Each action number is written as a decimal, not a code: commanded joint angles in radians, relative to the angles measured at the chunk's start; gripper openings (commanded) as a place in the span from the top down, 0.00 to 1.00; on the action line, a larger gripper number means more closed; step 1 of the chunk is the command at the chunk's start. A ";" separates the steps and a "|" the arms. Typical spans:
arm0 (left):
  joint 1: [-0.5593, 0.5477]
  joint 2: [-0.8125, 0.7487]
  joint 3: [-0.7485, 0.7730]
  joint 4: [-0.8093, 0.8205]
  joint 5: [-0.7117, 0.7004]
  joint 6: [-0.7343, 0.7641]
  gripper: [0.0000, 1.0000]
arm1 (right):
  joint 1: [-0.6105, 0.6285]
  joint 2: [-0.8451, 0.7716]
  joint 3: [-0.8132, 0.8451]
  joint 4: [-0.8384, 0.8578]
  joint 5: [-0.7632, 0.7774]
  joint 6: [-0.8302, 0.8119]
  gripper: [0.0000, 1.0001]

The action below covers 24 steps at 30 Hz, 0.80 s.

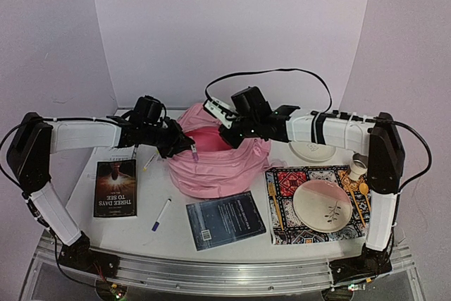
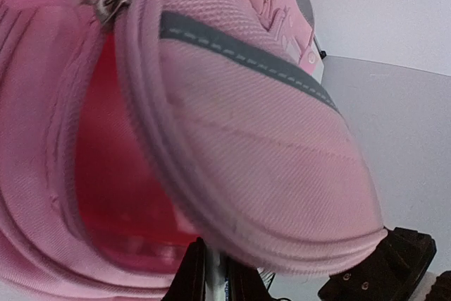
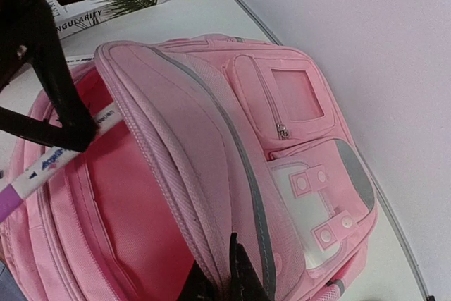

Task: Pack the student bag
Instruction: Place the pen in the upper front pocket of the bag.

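Note:
The pink student bag lies in the middle of the table with its main compartment unzipped, showing red-pink lining. My right gripper is shut on the edge of the bag's front flap and holds it up. My left gripper is shut on a white pen with a purple cap, held at the bag's opening. In the top view the left gripper is at the bag's left rim and the right gripper is at its top.
A dark book lies at the left, another pen beside it, a dark blue book in front of the bag. A patterned mat with plate, cutlery and a cup is at the right.

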 commanded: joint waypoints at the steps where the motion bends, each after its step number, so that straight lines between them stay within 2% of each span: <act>1: 0.003 0.036 0.074 0.087 0.001 -0.045 1.00 | 0.026 -0.039 0.048 0.078 -0.018 0.029 1.00; 5: 0.003 0.055 0.071 0.097 -0.054 -0.091 0.99 | 0.032 -0.035 0.054 0.078 -0.014 0.033 1.00; 11: 0.006 0.062 0.039 0.180 -0.158 -0.183 0.90 | 0.035 -0.031 0.059 0.078 -0.011 0.043 1.00; 16: 0.006 0.077 0.036 0.222 -0.204 -0.256 0.87 | 0.039 -0.032 0.058 0.078 -0.005 0.050 1.00; 19: 0.006 0.087 0.040 0.235 -0.216 -0.282 0.78 | 0.039 -0.032 0.058 0.078 0.000 0.050 1.00; 24: 0.006 0.085 0.044 0.242 -0.212 -0.270 0.56 | 0.040 -0.031 0.057 0.078 0.006 0.054 1.00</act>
